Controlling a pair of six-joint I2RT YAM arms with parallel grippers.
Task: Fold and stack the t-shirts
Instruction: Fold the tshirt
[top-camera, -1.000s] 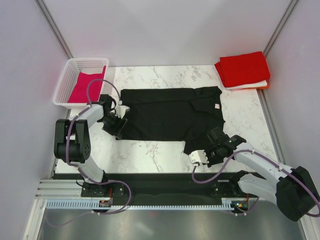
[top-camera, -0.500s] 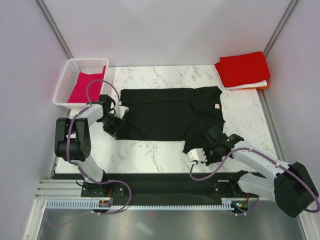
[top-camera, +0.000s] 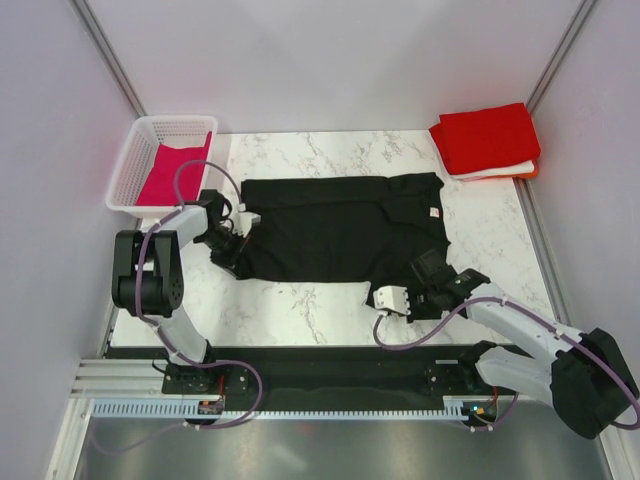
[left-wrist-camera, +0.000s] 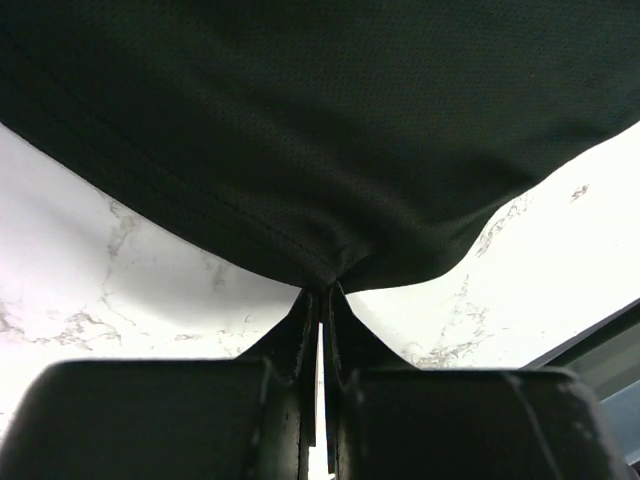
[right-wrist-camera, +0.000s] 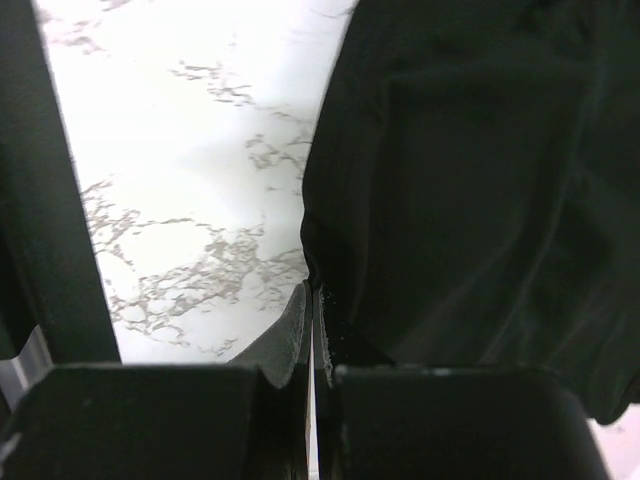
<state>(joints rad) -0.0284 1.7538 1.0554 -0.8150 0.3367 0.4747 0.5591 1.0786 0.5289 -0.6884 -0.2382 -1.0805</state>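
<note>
A black t-shirt (top-camera: 340, 225) lies spread flat on the marble table, with its small pale neck label (top-camera: 434, 212) toward the right. My left gripper (top-camera: 238, 258) is at the shirt's near left corner. In the left wrist view it (left-wrist-camera: 322, 292) is shut on the puckered hem of the black cloth (left-wrist-camera: 330, 130). My right gripper (top-camera: 400, 295) is at the near right sleeve. The right wrist view shows it (right-wrist-camera: 313, 290) shut on the edge of the black fabric (right-wrist-camera: 470, 180), with bare marble to the left.
A white lattice basket (top-camera: 135, 150) at the back left holds a magenta t-shirt (top-camera: 165, 175). At the back right lies a folded red t-shirt (top-camera: 487, 138) on white and orange ones (top-camera: 505, 172). Grey walls stand on both sides.
My left gripper has closed on the shirt's hem corner. My right gripper has shifted a little toward the back, drawing the near sleeve with it.
</note>
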